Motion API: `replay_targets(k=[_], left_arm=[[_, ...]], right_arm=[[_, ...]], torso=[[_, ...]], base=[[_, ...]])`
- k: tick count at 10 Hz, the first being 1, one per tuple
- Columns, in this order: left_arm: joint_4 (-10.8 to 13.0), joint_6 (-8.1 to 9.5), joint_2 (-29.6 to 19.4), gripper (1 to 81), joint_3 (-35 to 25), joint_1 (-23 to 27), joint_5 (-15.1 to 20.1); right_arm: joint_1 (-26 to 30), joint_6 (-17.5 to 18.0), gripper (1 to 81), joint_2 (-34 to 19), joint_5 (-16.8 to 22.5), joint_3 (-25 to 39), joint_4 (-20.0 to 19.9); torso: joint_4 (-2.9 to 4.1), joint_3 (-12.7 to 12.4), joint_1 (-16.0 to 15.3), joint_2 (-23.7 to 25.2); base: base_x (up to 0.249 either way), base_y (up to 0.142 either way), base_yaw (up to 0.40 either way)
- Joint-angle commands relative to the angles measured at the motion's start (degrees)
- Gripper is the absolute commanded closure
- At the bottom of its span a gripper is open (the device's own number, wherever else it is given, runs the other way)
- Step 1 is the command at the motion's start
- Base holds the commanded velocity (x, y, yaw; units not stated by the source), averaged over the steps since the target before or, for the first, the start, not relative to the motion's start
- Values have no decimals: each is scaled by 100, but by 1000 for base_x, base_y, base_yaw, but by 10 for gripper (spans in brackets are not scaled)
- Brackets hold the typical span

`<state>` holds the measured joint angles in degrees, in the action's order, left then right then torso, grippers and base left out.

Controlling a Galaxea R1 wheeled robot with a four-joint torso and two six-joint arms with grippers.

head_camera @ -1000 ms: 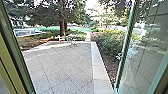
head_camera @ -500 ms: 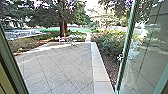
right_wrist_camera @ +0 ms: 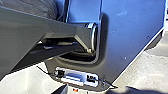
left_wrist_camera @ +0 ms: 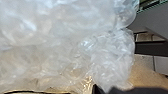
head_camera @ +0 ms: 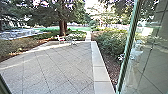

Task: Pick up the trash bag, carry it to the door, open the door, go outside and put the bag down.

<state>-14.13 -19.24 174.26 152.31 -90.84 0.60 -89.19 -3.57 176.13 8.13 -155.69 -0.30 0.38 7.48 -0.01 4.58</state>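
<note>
The clear, crumpled plastic trash bag [left_wrist_camera: 107,57] looms large in the left wrist view, close against the camera; how my left gripper holds it cannot be made out. In the head view the door's glass [head_camera: 152,57] stands swung open at the right, its green-edged upright [head_camera: 127,47] slanting down. The doorway opens straight onto the paved yard [head_camera: 60,67]. My right wrist view looks down on the robot's own base and torso joint, with pale ground around them.
A light stone curb [head_camera: 100,71] runs along the paving's right side, with bushes [head_camera: 110,42] beyond it. Farther off stand a small white chair [head_camera: 60,38] and a tree trunk [head_camera: 62,27]. Part of the door frame [head_camera: 3,85] cuts the lower left corner.
The head camera has moved forward through the doorway; the left frame has slid almost out of view and more paving shows at the left.
</note>
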Motion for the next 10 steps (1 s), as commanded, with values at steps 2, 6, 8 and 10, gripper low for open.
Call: replay_targets(k=[2, 6, 8, 10], left_arm=[[7, 8, 30, 811, -43, 237, 389], [15, 8, 47, 811, -43, 238, 389], [15, 8, 47, 811, -43, 229, 389], [15, 8, 47, 811, -43, 238, 389]], right_arm=[[265, -21, 10, 118, 373, 83, 4], [238, -30, 10, 118, 373, 92, 13], [238, -30, 10, 126, 373, 92, 13], [238, -30, 10, 118, 373, 92, 22]], torso=[[0, 0, -2, -2], [0, 2, -7, -5], [0, 0, -5, -2], [0, 2, -5, -5]], base=[[92, 0, 0], [93, 0, 0], [94, 0, 0], [95, 0, 0]])
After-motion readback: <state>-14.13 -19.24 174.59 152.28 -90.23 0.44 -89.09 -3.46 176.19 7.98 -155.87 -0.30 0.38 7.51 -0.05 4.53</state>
